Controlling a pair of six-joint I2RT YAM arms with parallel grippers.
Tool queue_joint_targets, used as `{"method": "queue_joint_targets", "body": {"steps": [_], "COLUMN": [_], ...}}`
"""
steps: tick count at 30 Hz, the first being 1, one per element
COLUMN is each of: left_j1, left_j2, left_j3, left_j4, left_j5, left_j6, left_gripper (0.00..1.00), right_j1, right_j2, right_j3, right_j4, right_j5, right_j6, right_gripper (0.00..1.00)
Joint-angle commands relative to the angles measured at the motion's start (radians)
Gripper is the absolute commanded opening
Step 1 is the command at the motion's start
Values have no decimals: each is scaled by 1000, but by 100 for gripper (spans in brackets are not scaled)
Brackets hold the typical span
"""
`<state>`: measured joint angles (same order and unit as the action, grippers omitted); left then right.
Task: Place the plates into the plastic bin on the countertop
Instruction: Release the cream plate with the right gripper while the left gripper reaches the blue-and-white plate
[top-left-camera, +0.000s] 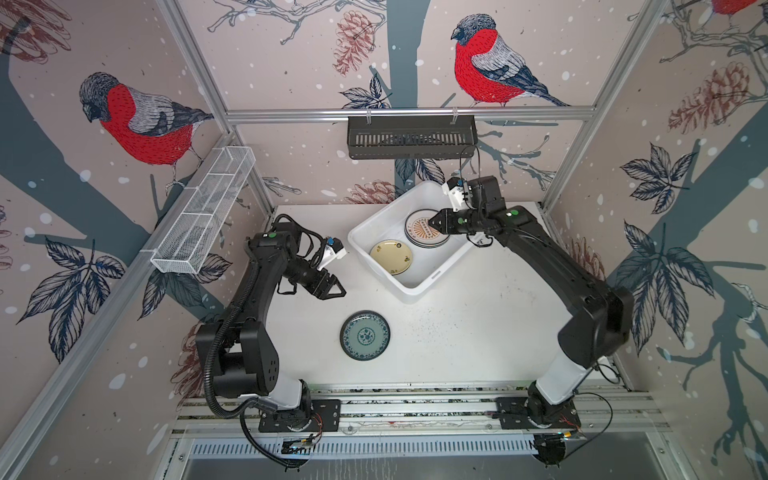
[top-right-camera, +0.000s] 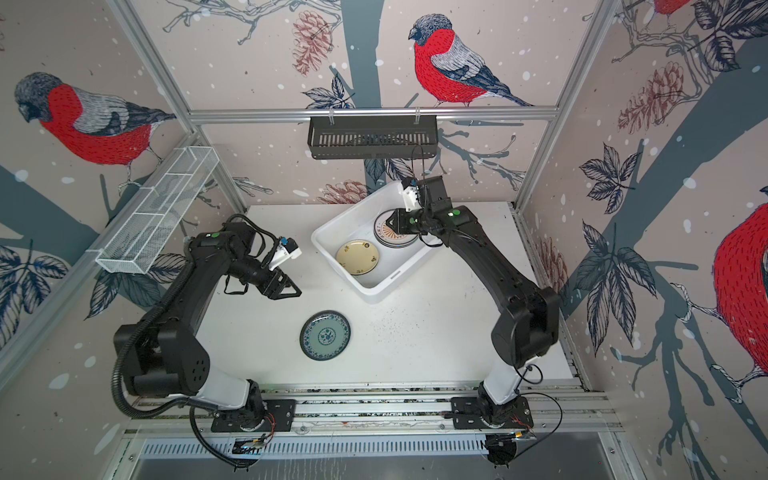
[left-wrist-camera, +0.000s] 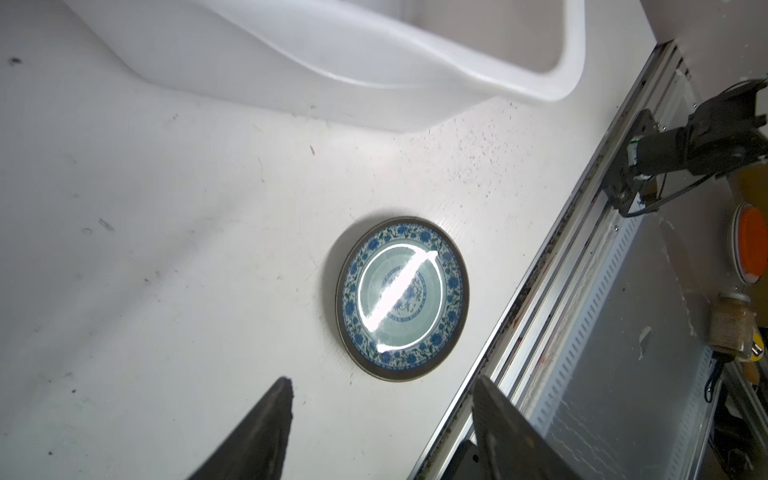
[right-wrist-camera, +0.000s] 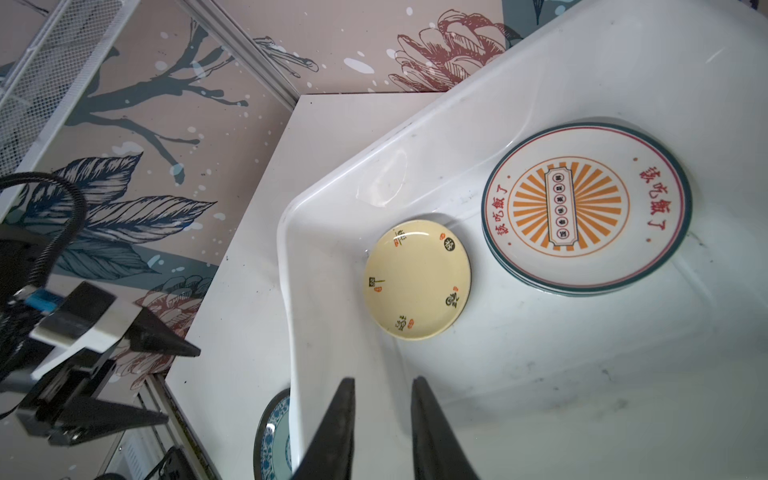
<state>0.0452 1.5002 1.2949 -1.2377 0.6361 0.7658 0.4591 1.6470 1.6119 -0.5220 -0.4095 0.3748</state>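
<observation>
The round teal blue-rimmed plate (top-left-camera: 365, 336) lies just ahead of the wide, empty left pincer (top-left-camera: 338, 286), the nearer one.

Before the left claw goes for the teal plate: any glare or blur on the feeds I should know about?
Left wrist view: a bright glare streak crosses the teal plate, rim pattern still readable; left claw tips look soft. Both top views: plate glare-free, slightly soft. Right wrist view: only its edge shows beside the plastic bin.
</observation>
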Motion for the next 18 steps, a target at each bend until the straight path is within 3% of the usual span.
{"method": "queue_joint_targets", "body": {"steps": [1, 10, 18], "left_j1": [1, 0, -16], "left_j2": [-16, 57, 132], "left_j3": [-53, -184, -225], "left_j4": [-25, 147, 235], "left_j5": [-44, -82, -54], "left_j6": [61, 28, -22], "left_gripper": [69, 72, 70], "right_j1": [16, 68, 69], "right_j2": [-116, -410, -481], "right_j3": [-111, -424, -554], "right_j4": [95, 187, 271], "right_j5": [16, 38, 54], "right_j6": [41, 89, 150], "right_gripper": [26, 29, 28]}}
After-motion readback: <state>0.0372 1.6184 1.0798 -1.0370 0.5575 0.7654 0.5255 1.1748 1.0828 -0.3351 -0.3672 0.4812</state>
